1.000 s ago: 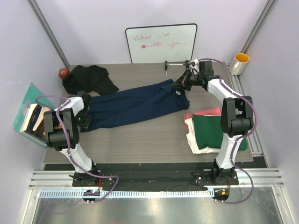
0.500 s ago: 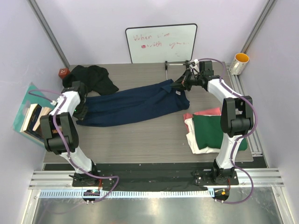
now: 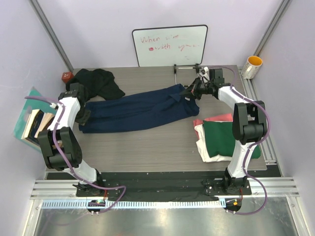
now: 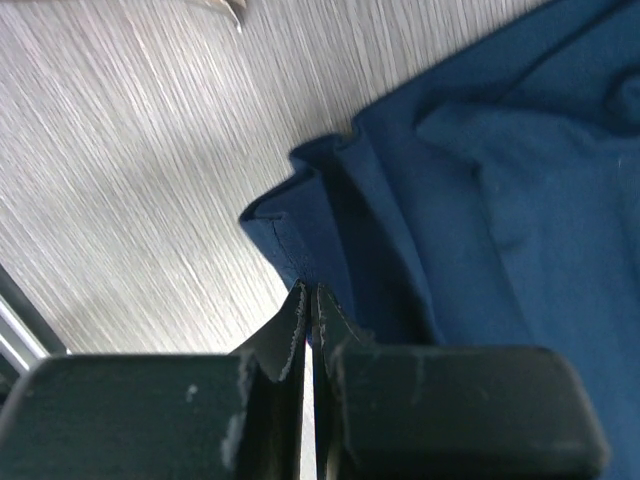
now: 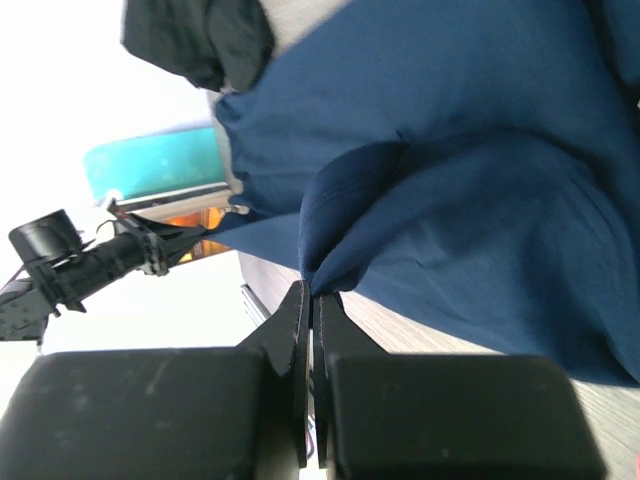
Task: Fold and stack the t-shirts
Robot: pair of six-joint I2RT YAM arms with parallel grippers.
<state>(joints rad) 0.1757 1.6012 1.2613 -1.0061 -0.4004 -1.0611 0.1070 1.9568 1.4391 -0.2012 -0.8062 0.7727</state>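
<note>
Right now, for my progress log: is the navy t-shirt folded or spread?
Stretched long, not folded compact: the navy t-shirt pinched at its ends by left end effector and right end effector.

From high above, the top camera looks down on the navy t-shirt [image 3: 142,110]. Both wrist cameras view its opposite ends closely.

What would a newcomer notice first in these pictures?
A navy t-shirt stretched across the middle of the table, left claw pinching one end, right claw the other. A folded stack topped by a dark green shirt sits at the right; a black shirt lies crumpled at the far left.
</note>
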